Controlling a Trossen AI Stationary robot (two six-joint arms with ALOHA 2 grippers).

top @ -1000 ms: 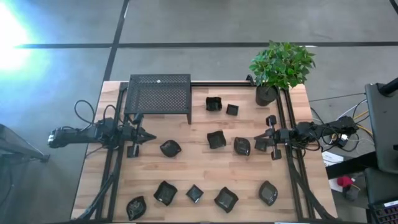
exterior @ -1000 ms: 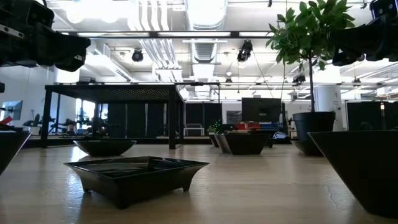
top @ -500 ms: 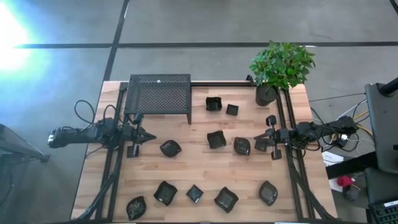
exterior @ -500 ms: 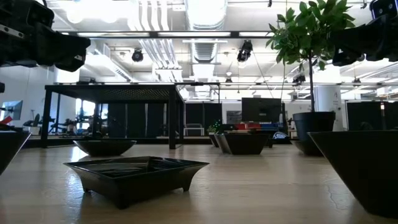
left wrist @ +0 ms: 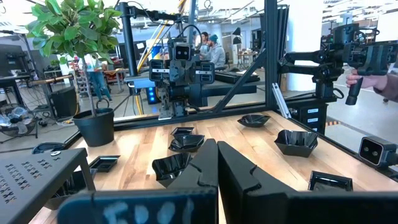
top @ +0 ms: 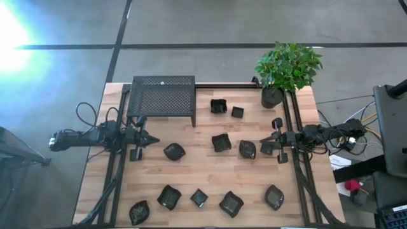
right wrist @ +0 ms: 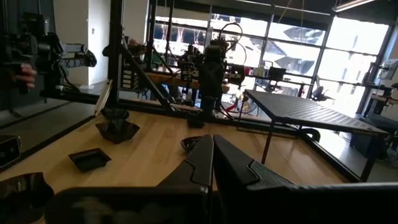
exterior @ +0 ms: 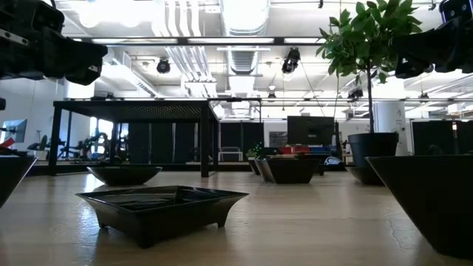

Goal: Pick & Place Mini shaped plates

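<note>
Black plates (top: 220, 142) lie scattered over your wooden table (top: 191, 172): two near 12 o'clock beside the stand (top: 163, 97), four across the middle, and five in a row along the 6 o'clock edge. Your left claw (top: 152, 138) hangs at 9 o'clock, fingers pressed together and holding nothing, pointing toward the centre. Your right claw (top: 264, 145) sits at 3 o'clock, likewise closed and empty, just beside the nearest middle plate. At 1 o'clock stands the plant (top: 287, 67).
</note>
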